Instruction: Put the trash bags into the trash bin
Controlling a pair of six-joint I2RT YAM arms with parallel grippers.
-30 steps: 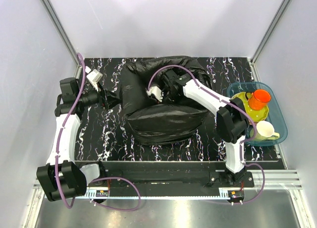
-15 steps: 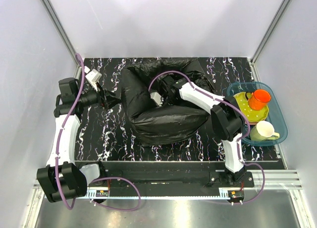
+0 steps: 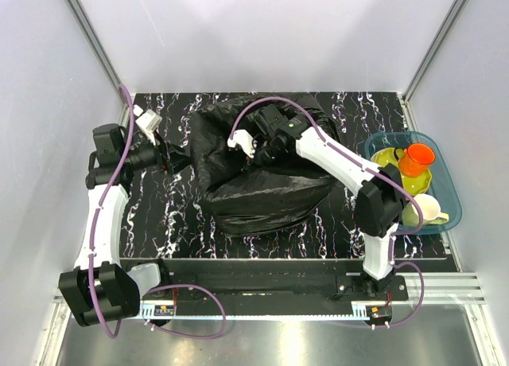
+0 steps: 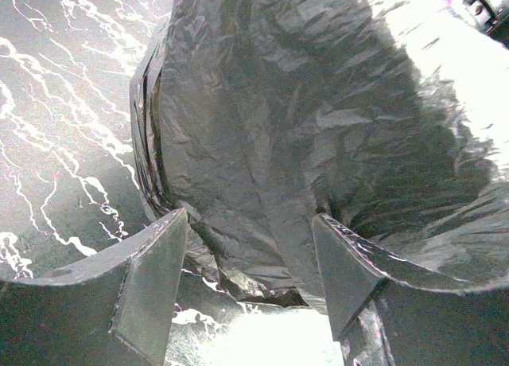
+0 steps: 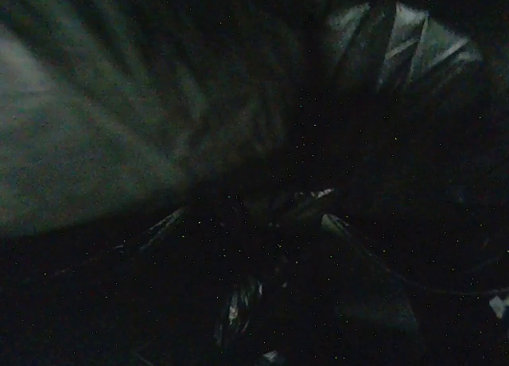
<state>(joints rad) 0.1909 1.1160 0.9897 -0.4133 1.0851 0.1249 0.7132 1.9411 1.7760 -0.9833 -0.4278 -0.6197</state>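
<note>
Crinkled, glossy black trash bags (image 3: 262,192) bulge in a rounded heap mid-table, toward the far edge of the white-veined black marble table (image 3: 167,223), ringed by plain pale walls (image 3: 262,40). The left gripper (image 4: 248,223), jaws spread, points at the heap's left side. The right gripper (image 3: 266,146) sinks into the film, and its jaws are part open. A translucent blue tray (image 3: 436,227) of crockery crowds the right edge, and open marble shows along the near and left edges.

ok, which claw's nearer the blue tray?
Right. The right claw is down in the trash bag mid-table, left of the blue tray; the left claw is at the bag's left edge, farther off.
</note>
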